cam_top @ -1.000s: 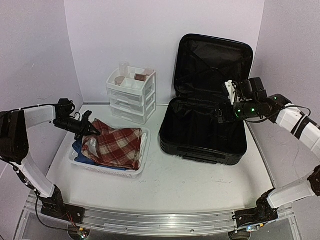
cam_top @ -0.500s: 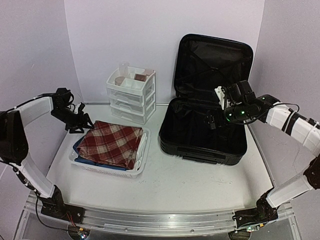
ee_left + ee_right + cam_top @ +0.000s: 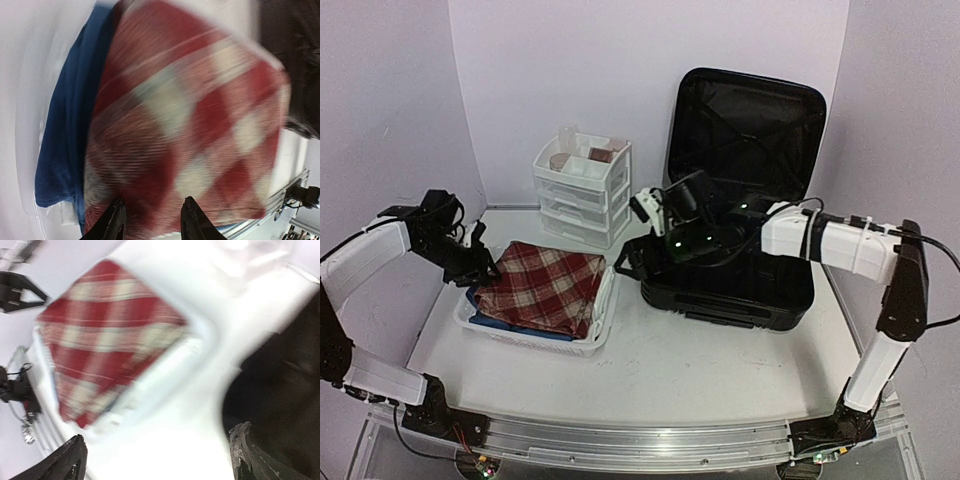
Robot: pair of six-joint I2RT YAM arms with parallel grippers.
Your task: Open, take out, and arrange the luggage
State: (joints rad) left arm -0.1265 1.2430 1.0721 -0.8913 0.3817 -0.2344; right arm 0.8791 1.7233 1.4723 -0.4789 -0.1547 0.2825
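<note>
- Left gripper (image 3: 152, 222): jaws part-way apart, a narrowish gap, and nothing pinched between the fingers (image 3: 116, 224). They hang just over one edge of the red plaid cloth (image 3: 185, 125).
- From above, that gripper sits at the left end of the white basket (image 3: 603, 305), right by the cloth's left corner. The left arm curves in from the table's left side.
- The plaid cloth lies folded flat on top of a blue garment (image 3: 65, 140), and both are inside the basket. The wrist picture is smeared, so finer detail is lost.
- Right gripper (image 3: 157, 459): spread wide, one finger in each lower corner of its own view, with nothing between them. Below the gap are the bare white table (image 3: 720, 375) and a corner of the basket.
- The right arm reaches leftward across the luggage (image 3: 720, 300), so its gripper hovers by the case's front-left corner, in the space between case and basket, facing the basket.
- The luggage takes up the right half of the table and is open. Its base shell lies flat, its lid stands up against the back wall, and the black lining shows in both halves.
- A small white drawer unit (image 3: 582, 195) stands at the back wall, behind the basket and just left of the lid.
</note>
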